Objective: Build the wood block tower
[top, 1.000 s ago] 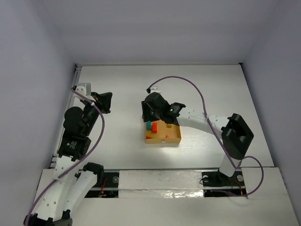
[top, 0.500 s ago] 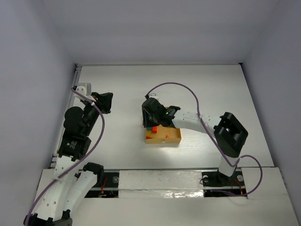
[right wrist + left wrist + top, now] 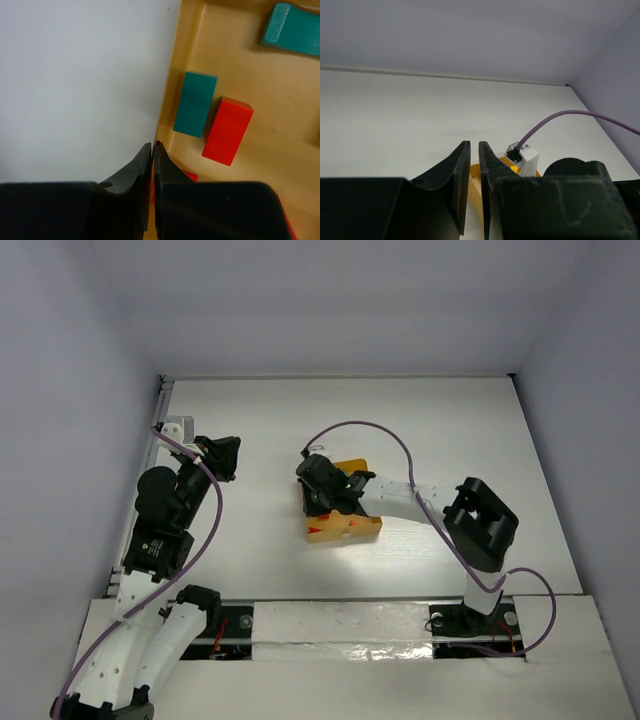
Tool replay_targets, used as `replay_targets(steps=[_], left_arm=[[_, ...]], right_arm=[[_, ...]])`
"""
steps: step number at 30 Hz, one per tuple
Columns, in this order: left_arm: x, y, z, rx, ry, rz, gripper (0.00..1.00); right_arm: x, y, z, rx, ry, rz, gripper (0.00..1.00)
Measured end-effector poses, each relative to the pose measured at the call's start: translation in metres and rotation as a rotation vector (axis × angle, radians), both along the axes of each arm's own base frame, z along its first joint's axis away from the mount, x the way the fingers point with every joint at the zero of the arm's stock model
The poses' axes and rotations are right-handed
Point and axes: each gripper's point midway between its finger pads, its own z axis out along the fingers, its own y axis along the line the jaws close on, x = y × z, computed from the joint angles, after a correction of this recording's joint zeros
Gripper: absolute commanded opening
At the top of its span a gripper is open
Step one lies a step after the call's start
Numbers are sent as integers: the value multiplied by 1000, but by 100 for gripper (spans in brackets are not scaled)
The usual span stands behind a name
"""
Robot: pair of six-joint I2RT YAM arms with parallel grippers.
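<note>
**Right wrist view: jaws pinched at the tray rim, no block stacked yet**

Nearest the lens, the right gripper (image 3: 152, 146) had its jaws drawn to a hairline. They sat right on the left rim of the tray (image 3: 175, 75) and appeared to clamp that thin wall rather than any block. A small red piece (image 3: 189, 175) lay on the tray floor just beside the fingertips. Farther in, a teal bar (image 3: 195, 104) and a red bar (image 3: 228, 131) lay flat next to each other. Whether they touched could not be told. At the far corner sat another teal block (image 3: 295, 30). The white table (image 3: 75, 75) ran along the tray's outer side.

From the left wrist, the left gripper (image 3: 474, 145) showed only a narrow slit between its fingers, with nothing in it. It was well apart from the tray. From above, the tray looked tipped or raised under the right arm, though the arm hid much of it.

The step looked like shifting or tilting the tray to get at the blocks. To do it well, the pinch had to stay square on the rim. The move had to be slow and low, so the bars slid gently instead of tumbling out or jamming under the fingers. The near red piece was the likeliest to snag.
</note>
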Motion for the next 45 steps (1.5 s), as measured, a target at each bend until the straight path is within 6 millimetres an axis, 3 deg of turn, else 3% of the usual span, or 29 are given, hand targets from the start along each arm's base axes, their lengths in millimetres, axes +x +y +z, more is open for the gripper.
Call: replay_targets(steps=[4,6,7,10,14,22,26,28,31,33,34,35,36,42,45], left_arm=[[0,0,0,0,0,0,10],[0,0,0,0,0,0,10],[0,0,0,0,0,0,10],[0,0,0,0,0,0,10],[0,0,0,0,0,0,10],[0,0,0,0,0,0,9],[0,0,0,1,1,0,9],[0,0,0,1,1,0,9],[0,0,-1,1,2,0,9],[0,0,-1,1,2,0,9],[0,0,-1,1,2,0,9],[0,0,-1,1,2,0,9],[0,0,-1,1,2,0,9],[1,0,-1,2,4,0,9],[1,0,-2,3,6,0,9]], right_arm=[[4,-1,1,-25,-37,38,0],[5,-2,1,-41,-53,54,5],[6,-3,2,-49,-60,57,19],[9,-5,2,-63,-77,58,37],[10,-7,1,-67,-77,46,37],[-12,-11,-18,-55,-9,57,23],[-20,-9,-23,-59,10,73,24],[-21,-10,-26,-64,13,71,31],[-21,-12,-34,-85,21,66,32],[-20,-14,-44,-107,27,63,27],[-19,-13,-47,-113,29,61,13],[-17,-12,-47,-112,23,61,12],[-16,-11,-48,-115,20,61,0],[-14,-12,-44,-129,0,64,0],[-19,-10,-32,-93,8,79,0]])
